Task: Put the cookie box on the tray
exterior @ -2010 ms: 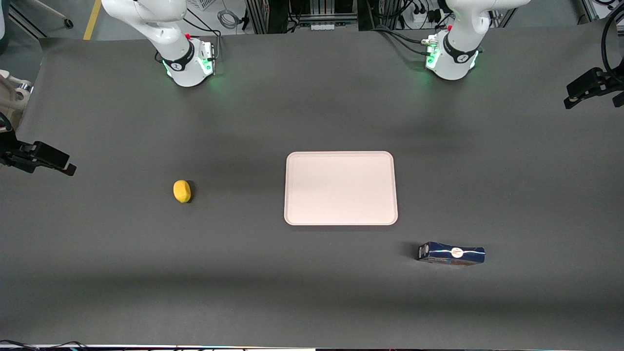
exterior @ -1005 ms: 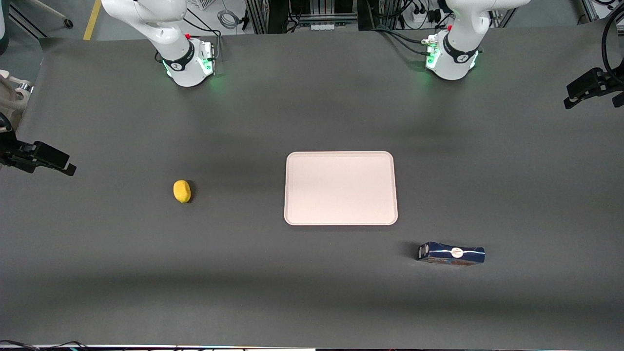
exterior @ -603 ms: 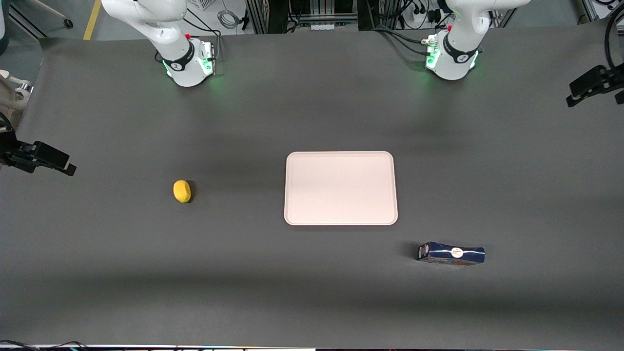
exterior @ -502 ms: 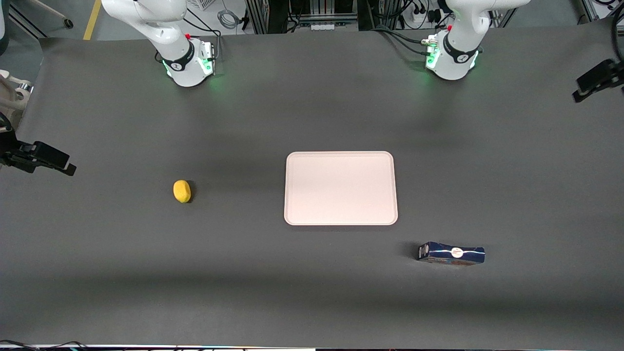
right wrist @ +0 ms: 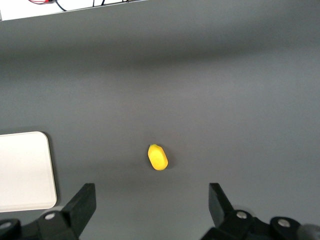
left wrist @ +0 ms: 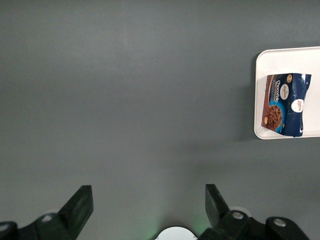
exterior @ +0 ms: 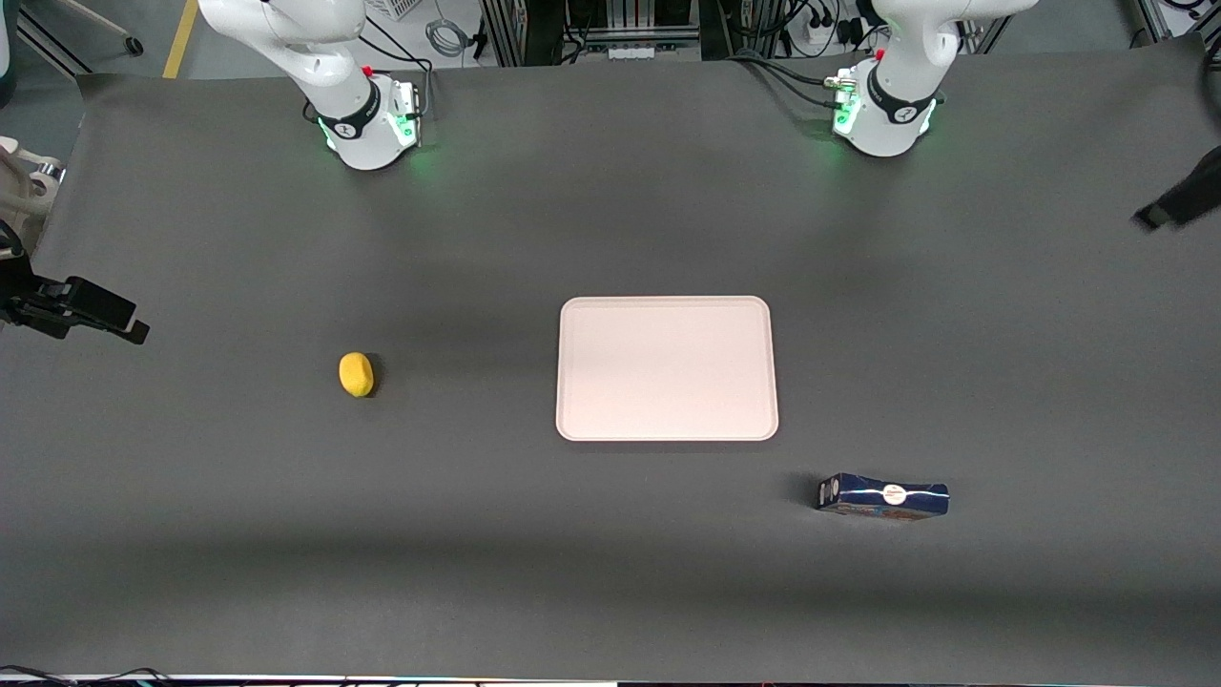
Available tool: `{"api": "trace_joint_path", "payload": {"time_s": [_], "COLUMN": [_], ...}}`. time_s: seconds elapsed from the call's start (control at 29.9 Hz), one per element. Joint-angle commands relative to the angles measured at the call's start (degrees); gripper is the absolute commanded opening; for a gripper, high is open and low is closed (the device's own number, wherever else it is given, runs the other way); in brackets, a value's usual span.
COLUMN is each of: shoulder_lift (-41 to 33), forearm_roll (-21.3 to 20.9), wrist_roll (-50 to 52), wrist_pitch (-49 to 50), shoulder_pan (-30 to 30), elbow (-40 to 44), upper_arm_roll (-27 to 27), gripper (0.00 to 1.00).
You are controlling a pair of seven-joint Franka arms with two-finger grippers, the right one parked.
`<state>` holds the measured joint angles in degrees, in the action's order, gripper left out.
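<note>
The cookie box (exterior: 883, 497), dark blue and glossy with a round white-and-red logo, lies flat on the grey table. It is nearer the front camera than the tray (exterior: 666, 368) and a little toward the working arm's end. The pale pinkish tray is bare. My left gripper (exterior: 1159, 215) hovers at the working arm's end of the table, well away from the box and higher up. In the left wrist view the gripper (left wrist: 148, 205) stands open with only table between its fingers, and the box (left wrist: 286, 104) shows against the tray (left wrist: 285, 60).
A small yellow lump (exterior: 355, 374) lies on the table toward the parked arm's end, also visible in the right wrist view as the lump (right wrist: 158, 157). Both arm bases (exterior: 885, 110) stand at the table's edge farthest from the front camera.
My left gripper has slid outward toward the working arm's table end and slightly nearer the front camera. The box, the tray and the lump have not moved.
</note>
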<state>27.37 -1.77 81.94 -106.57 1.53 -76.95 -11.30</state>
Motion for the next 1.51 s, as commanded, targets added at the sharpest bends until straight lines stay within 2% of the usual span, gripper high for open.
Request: {"api": "trace_joint_path", "payload": {"time_s": [0.0,0.17,0.3,0.37,0.8,1.0,1.17,1.21,1.27,1.34,1.37,1.41,1.47], "shoulder_lift": [1.19,3.74,4.80,5.68,9.90,11.04,12.45,12.45,12.45,12.54,12.54,12.54,12.45], "forearm_roll": [-2.97,-4.29,-9.47,-10.44,-10.80,-15.63,-18.61,-18.79,-18.88,-18.88,-18.88,-18.88,-18.97], "wrist_roll": [5.33,6.38,10.24,11.74,11.84,13.68,13.94,14.55,15.79,15.97,15.97,16.05,16.05], "wrist_pitch": [-8.72,-15.85,-22.17,-25.07,-32.64,-38.62,-39.41,-39.41,-39.33,-39.33,-39.33,-39.24,-38.98], "shoulder_pan": [-0.65,-1.00,-1.09,-1.09,-1.18,-1.00,-1.00,-1.00,-1.00,-0.91,-0.83,-0.83,-0.83], "elbow": [-5.39,-8.03,-12.07,-13.04,-14.36,-17.26,-17.26,-17.26,-17.26,-17.26,-17.26,-17.26,-17.26], "upper_arm_roll": [-0.56,-1.00,-1.09,-1.27,-1.18,-1.00,-0.74,-0.74,-0.74,-0.74,-0.74,-0.83,-0.83], "gripper": [1.00,1.00,1.00,1.00,1.00,1.00,0.98,0.89,0.62,0.17,0.04,0.00,0.00]}}
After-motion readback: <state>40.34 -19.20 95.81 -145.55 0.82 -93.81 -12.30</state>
